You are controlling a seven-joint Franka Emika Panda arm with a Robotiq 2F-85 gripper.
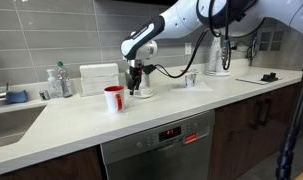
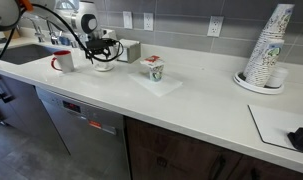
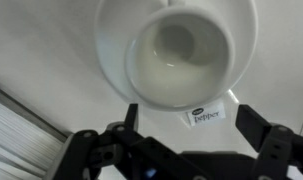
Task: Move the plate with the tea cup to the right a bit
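A white tea cup (image 3: 181, 48) stands on a white plate (image 3: 109, 45); both fill the top of the wrist view. A tea-bag tag (image 3: 201, 115) printed "pepper" lies at the plate's near edge. My gripper (image 3: 188, 125) is open, with its two dark fingers either side of the tag and just short of the plate's rim. In both exterior views the gripper (image 1: 138, 78) (image 2: 99, 52) hangs low right over the plate (image 1: 143, 93) (image 2: 105, 67) on the white counter, near the back wall. The cup is mostly hidden by the gripper there.
A red and white mug (image 1: 114, 98) (image 2: 63, 61) stands close beside the plate. A patterned paper cup (image 2: 152, 68) sits on a white napkin further along. A sink (image 1: 11, 120), bottles (image 1: 59, 80), a white box (image 1: 98, 78) and stacked cups (image 2: 269, 45) line the counter.
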